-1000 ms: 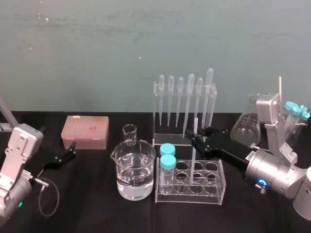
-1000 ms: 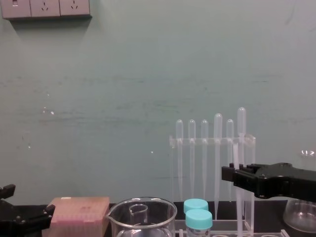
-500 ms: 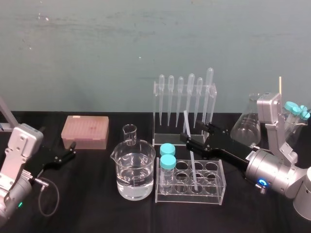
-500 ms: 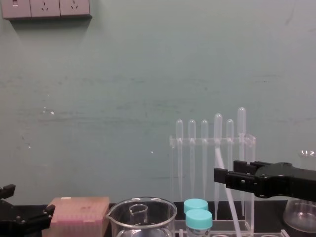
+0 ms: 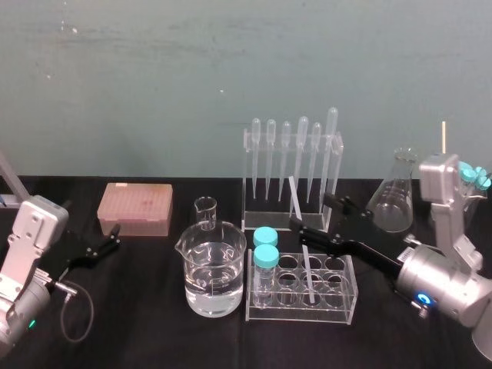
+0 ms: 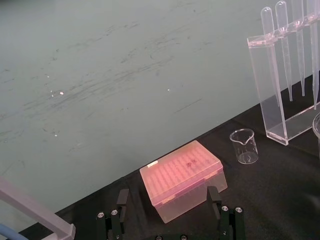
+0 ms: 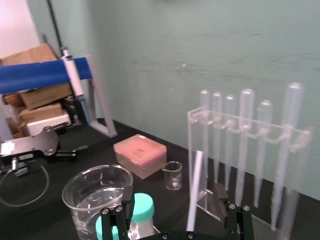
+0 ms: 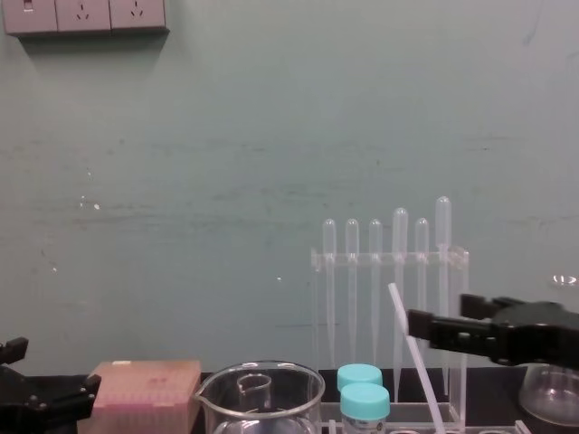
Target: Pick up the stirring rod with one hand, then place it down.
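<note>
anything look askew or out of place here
The stirring rod leans askew in the clear tube rack, top tipped toward the robot's left. The right gripper is open around it, not gripping; the left gripper sits parked at left. Nothing spilled.

The thin translucent-white stirring rod (image 5: 295,201) stands tilted, lower end in the clear tube rack (image 5: 300,311), top leaning left.

Soft, even light covers the pale green wall (image 5: 154,77); small glints sit on the clear glass beaker (image 5: 214,269), lower centre.
</note>
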